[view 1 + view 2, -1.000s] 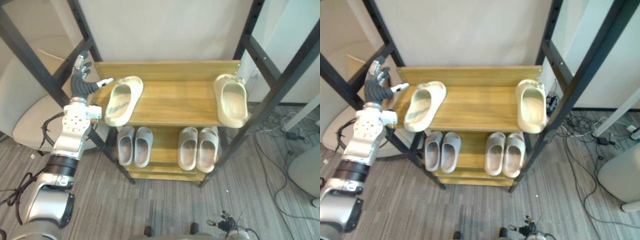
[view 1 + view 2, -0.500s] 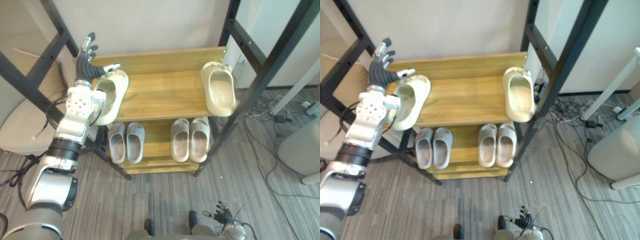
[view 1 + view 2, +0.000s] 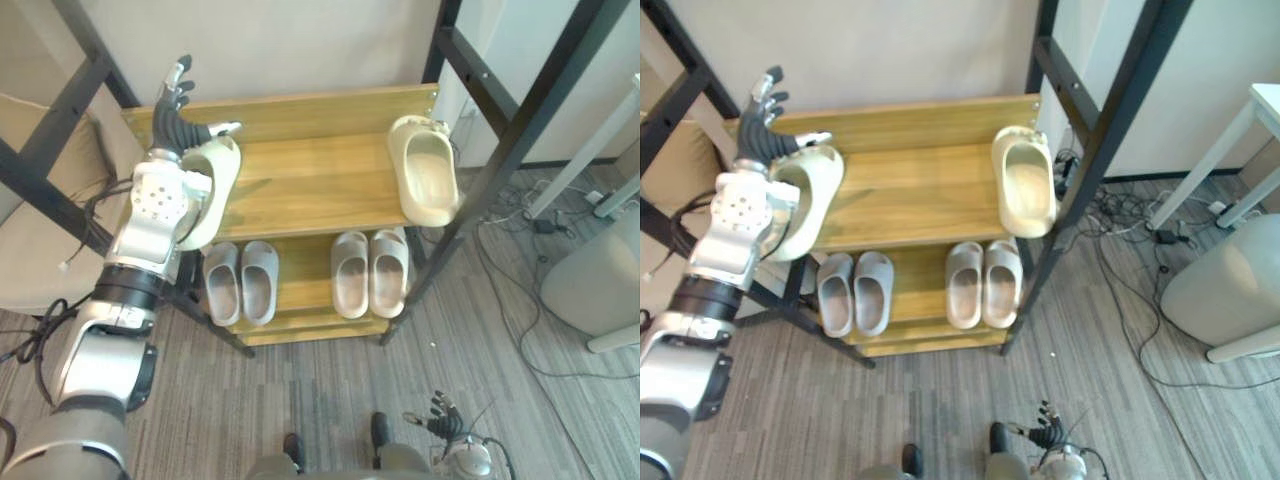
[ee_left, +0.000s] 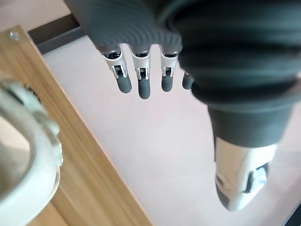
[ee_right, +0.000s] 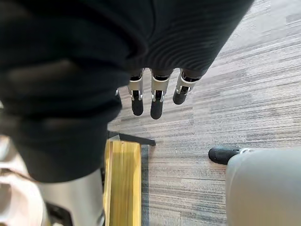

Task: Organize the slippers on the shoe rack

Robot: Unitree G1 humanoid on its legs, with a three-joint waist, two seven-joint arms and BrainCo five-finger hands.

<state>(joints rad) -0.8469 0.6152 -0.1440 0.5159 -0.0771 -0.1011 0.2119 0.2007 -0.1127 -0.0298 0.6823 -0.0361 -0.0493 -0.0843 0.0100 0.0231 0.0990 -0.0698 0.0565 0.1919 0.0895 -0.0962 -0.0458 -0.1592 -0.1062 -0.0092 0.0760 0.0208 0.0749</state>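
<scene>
Two cream slippers lie apart on the top board of the wooden shoe rack (image 3: 310,185): the left cream slipper (image 3: 217,185) at the left end, the right cream slipper (image 3: 425,180) at the right end. My left hand (image 3: 178,125) is up at the left slipper's outer side with straight fingers, its thumb over the slipper's far end. In the left wrist view that slipper (image 4: 23,155) lies beside the fingers (image 4: 143,84), not between them. On the lower shelf stand two grey pairs (image 3: 240,282) (image 3: 370,272). My right hand (image 3: 440,410) hangs low near the floor, fingers (image 5: 157,101) straight.
Black metal frame posts (image 3: 520,130) flank the rack on both sides. A beige chair (image 3: 30,250) stands to the left, a grey rounded seat (image 3: 600,290) to the right. Cables (image 3: 520,220) trail over the carpet at the right.
The camera has moved, so the rack now sits further left in view. My left hand has come in against the left cream slipper's side. Both cream slippers stay at their ends.
</scene>
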